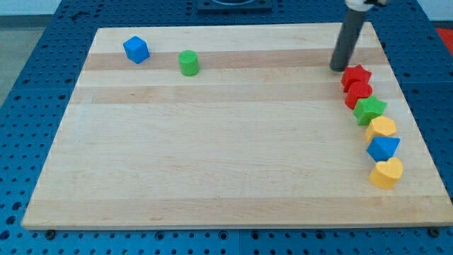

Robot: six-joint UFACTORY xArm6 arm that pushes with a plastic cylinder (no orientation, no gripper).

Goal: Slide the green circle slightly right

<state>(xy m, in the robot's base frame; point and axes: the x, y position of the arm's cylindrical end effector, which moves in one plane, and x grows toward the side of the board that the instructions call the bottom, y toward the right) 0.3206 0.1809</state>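
The green circle [188, 63] is a short green cylinder standing near the view's top left of the wooden board [212, 163]. My tip [337, 68] rests on the board at the view's top right, far to the right of the green circle and just left of the red star [357, 76]. Nothing touches the green circle.
A blue cube [136, 49] lies left of the green circle. Down the board's right side runs a curved row: red star, a red block [359, 93], a green star [370, 110], a yellow block [381, 128], a blue block [383, 148], a yellow heart [386, 173].
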